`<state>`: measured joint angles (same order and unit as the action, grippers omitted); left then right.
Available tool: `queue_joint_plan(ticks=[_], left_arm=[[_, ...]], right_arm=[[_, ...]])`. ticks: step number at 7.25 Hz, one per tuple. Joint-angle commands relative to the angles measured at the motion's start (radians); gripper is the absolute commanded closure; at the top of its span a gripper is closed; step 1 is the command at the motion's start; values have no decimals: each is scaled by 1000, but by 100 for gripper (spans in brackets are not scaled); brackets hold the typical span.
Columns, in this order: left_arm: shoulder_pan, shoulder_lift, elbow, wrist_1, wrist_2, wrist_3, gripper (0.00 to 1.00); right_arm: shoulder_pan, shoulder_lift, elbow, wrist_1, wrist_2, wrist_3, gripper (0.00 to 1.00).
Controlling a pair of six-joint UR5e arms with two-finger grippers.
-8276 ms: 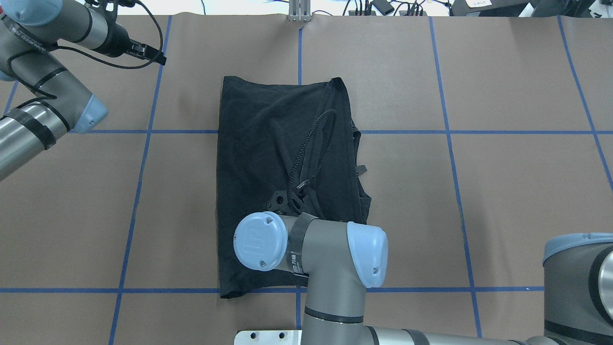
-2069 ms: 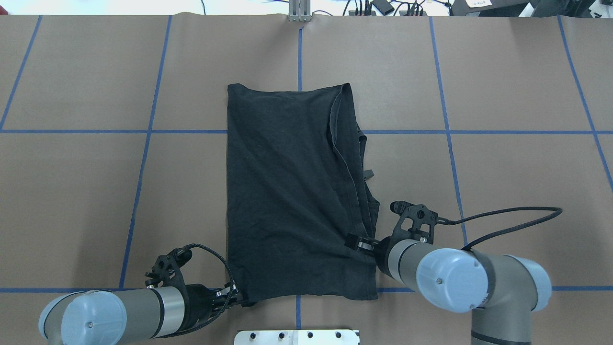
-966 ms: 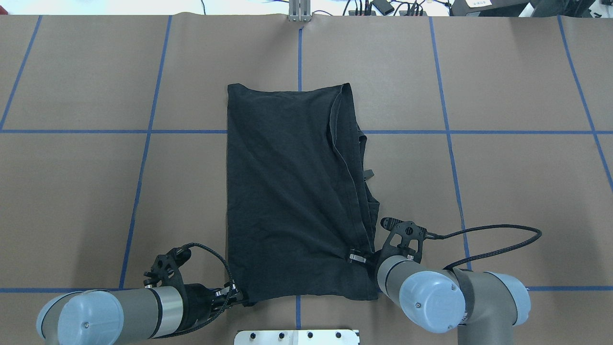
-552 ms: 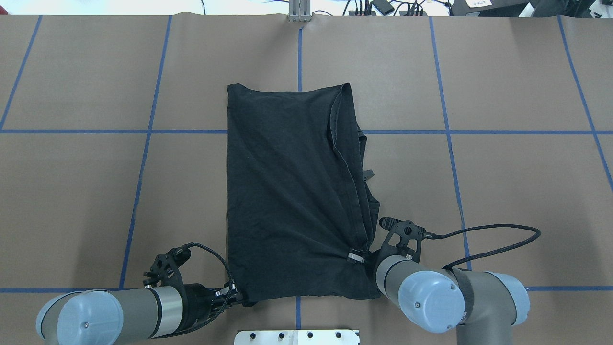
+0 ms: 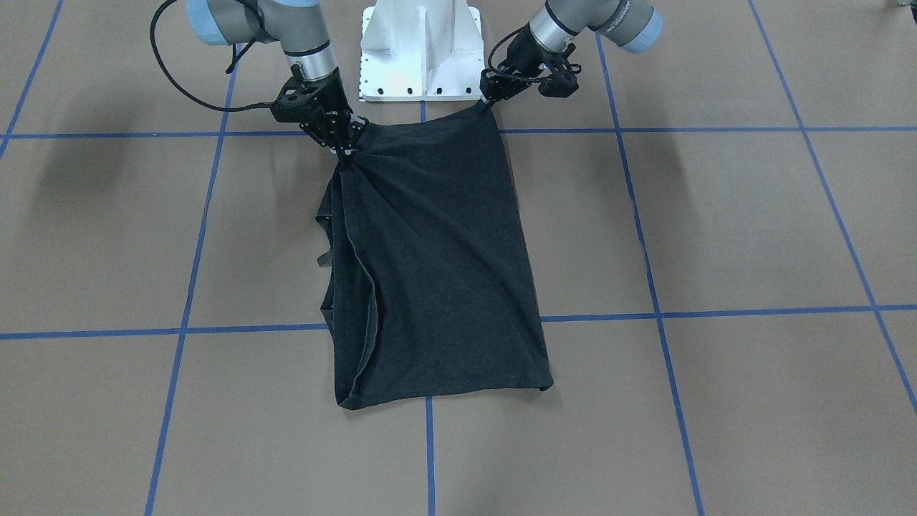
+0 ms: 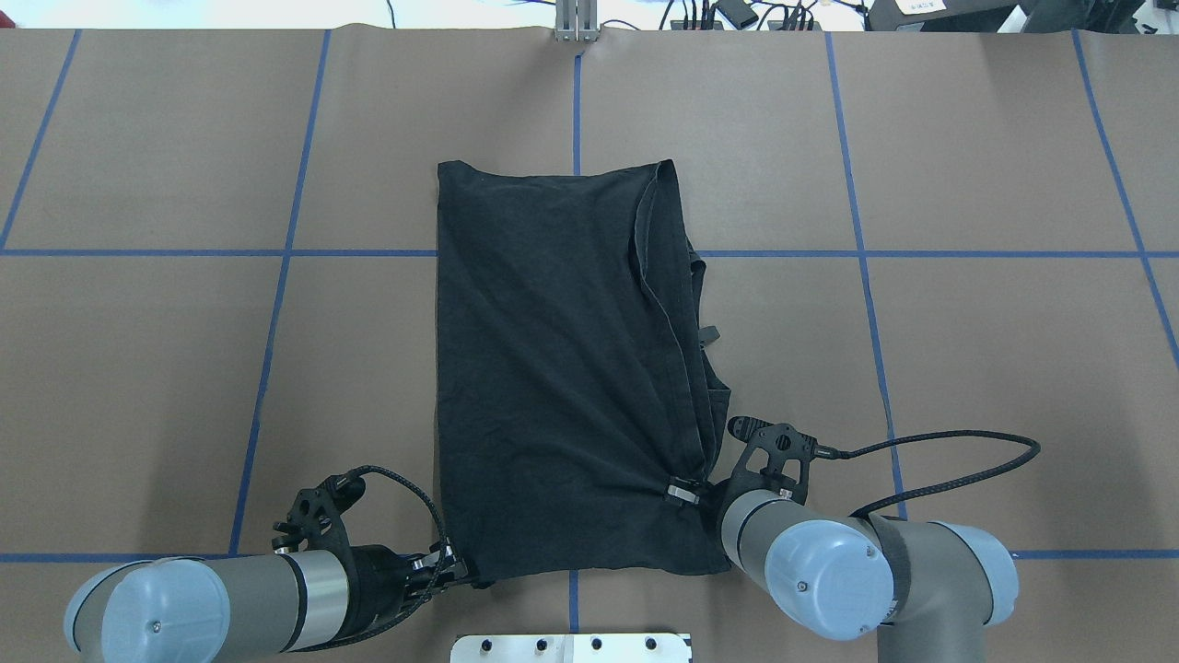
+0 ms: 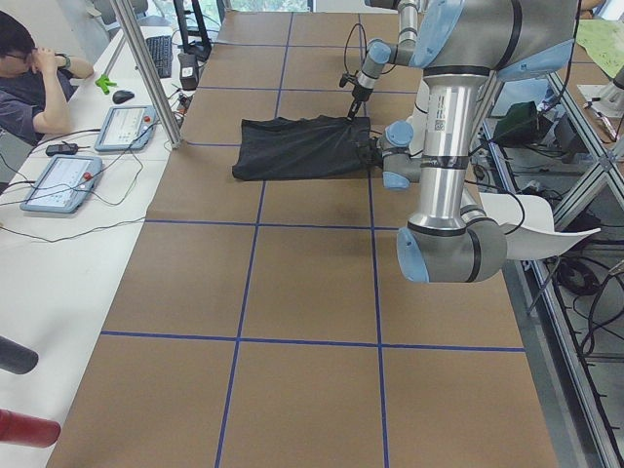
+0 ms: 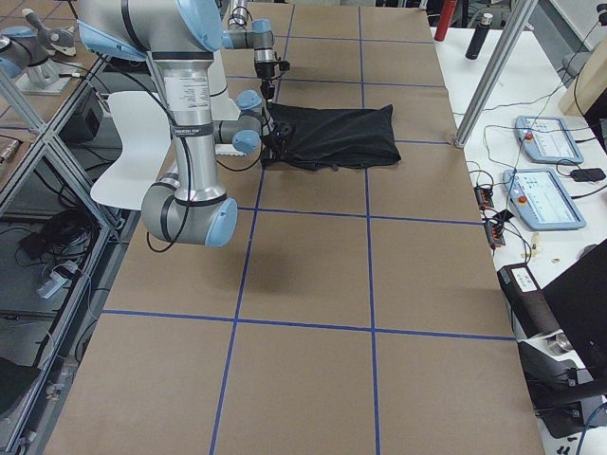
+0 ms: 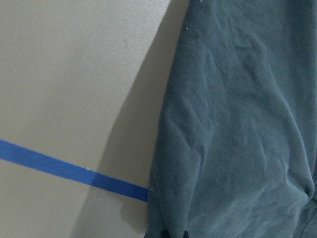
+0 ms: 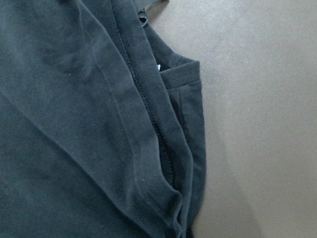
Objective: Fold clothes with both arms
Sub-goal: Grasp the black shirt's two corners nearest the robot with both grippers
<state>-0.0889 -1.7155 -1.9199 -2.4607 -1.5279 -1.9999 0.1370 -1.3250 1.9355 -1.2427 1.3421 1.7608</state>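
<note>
Both near corners of the T-shirt pinched; fold approx. ready to start.

T-shirt (image 6: pixel 553 368) lies plain black side up, mid worktop (image 6: pixel 967 322), already doubled lengthwise w/ sleeve layers stacked along its right edge. R arm (image 6: pixel 829 575): jaws sat just beside that edge a couple of secs ago, have since moved in & are closed on it near the hem; creases fan out from the pinch. L arm (image 6: pixel 230 608): unchanged at near left corner, jaws prob. closed on it, though tips are partly hidden by cloth. W/ both grips set, next step looks like lifting the near hem toward the far edge; an uneven lift could spill the stacked layers.
</note>
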Motion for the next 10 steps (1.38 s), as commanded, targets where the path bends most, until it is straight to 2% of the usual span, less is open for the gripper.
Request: queue_joint_plan(ticks=[1, 3, 5, 6, 7, 8, 9, 10], left_arm=[[-2, 2, -17, 2, -9, 3, 100], [-2, 16, -57, 8, -29, 4, 100], [0, 83, -146, 9, -40, 6, 100], [3, 117, -218, 12, -41, 4, 100], [2, 144, -299, 22, -84, 4, 100], [-12, 137, -316, 57, -110, 4, 100], [-35, 123, -315, 96, -110, 6, 100], [-102, 93, -312, 104, -141, 85, 100]], right_arm=[[3, 1, 29, -7, 2, 0, 100], [3, -11, 80, -11, 25, 5, 100], [-37, -57, 167, -26, 51, 9, 100], [-65, -103, 275, -75, 52, 9, 100], [-65, -121, 384, -151, 78, 9, 100], [-38, -103, 423, -211, 110, 9, 100], [-12, -80, 409, -219, 115, 9, 100], [36, -59, 376, -221, 117, 6, 100]])
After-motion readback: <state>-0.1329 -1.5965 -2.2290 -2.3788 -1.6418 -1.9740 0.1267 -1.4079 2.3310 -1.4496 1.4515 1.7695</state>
